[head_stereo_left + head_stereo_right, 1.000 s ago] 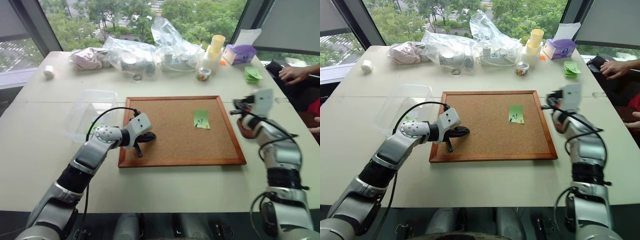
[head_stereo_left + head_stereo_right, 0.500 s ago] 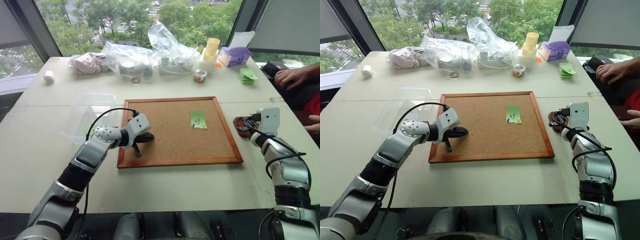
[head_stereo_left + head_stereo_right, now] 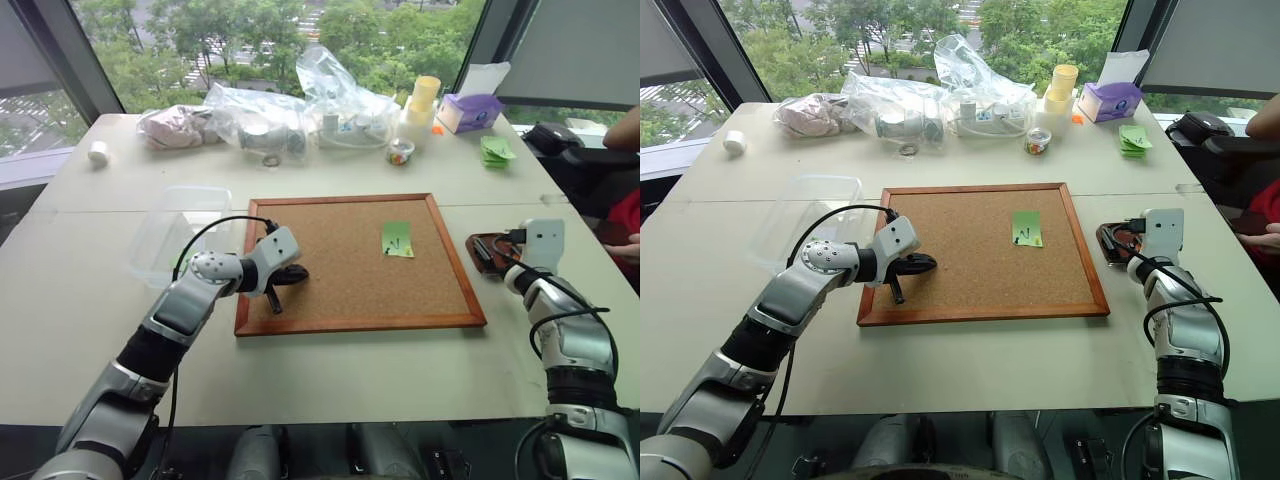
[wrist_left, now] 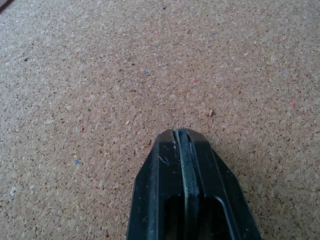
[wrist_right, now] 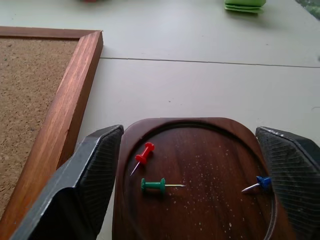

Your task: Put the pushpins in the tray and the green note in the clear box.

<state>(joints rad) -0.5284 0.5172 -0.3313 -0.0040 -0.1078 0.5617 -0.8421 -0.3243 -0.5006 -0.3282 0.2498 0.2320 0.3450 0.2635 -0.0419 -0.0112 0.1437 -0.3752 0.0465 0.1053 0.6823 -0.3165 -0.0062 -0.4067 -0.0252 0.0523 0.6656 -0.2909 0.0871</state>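
Three pins [image 5: 160, 185] lie in the tray [image 5: 200, 155]; right end effector [image 5: 192, 175] gapes empty, left end effector [image 4: 182, 150] is closed. Next, pull the pin from the note's lower corner.

beige table [image 3: 400, 370], large windows [image 3: 260, 40], trees outside

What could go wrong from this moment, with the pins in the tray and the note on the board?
1. The open right gripper straddles the tray; pulling back carelessly might knock it and spill the pushpins.
2. The green note lies flat on the corkboard, so pinching its thin edge may fail or crumple it.
3. The shut left gripper sits low over the corkboard and may scrape it when it moves.
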